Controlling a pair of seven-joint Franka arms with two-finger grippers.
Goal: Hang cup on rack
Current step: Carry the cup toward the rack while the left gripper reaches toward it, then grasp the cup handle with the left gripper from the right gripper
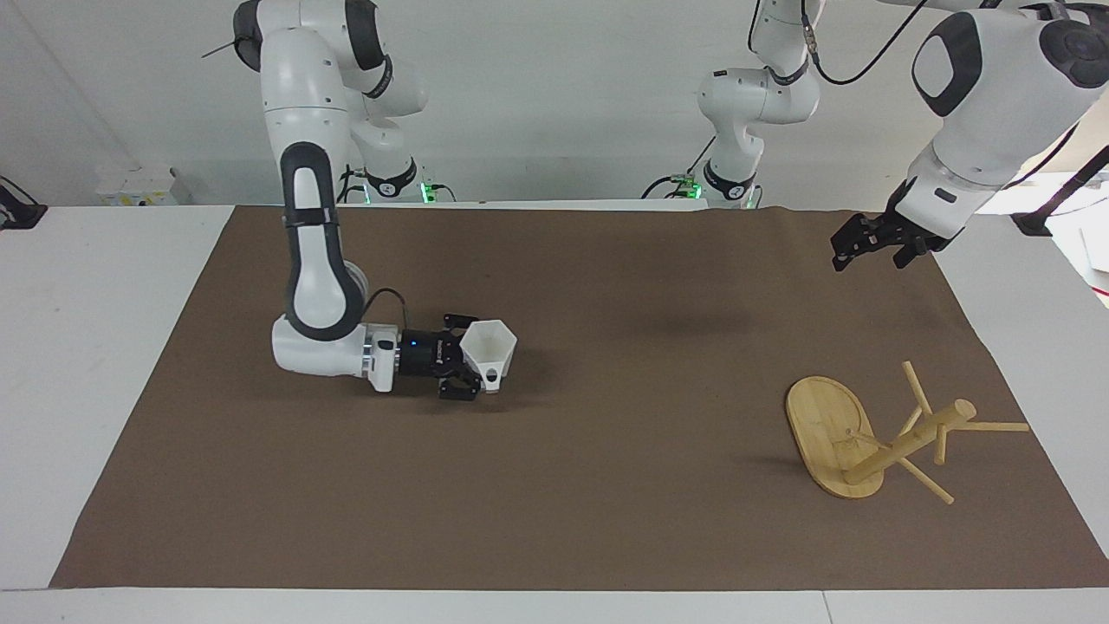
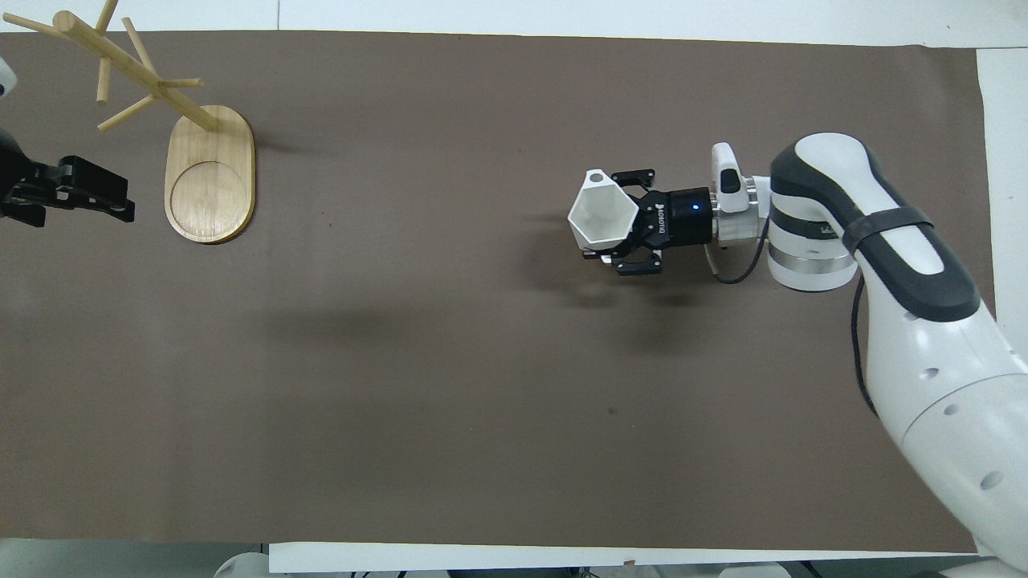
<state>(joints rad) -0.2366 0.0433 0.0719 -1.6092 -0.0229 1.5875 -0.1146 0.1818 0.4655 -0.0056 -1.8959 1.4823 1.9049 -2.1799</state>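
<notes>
The white faceted cup (image 1: 489,345) is held in my right gripper (image 1: 470,367), which is shut on it and reaches out level, just above the brown mat near the table's middle. The cup's mouth faces up. In the overhead view the cup (image 2: 602,218) sits between the fingers of the right gripper (image 2: 614,218). The bamboo rack (image 1: 901,442) stands on its oval base (image 1: 823,425) toward the left arm's end; it also shows in the overhead view (image 2: 210,172). My left gripper (image 1: 866,245) hangs open and empty in the air over the mat's edge.
A brown mat (image 1: 606,485) covers most of the white table. The rack's thin pegs (image 1: 996,426) stick out toward the mat's edge at the left arm's end. The left gripper (image 2: 76,193) hovers beside the rack's base in the overhead view.
</notes>
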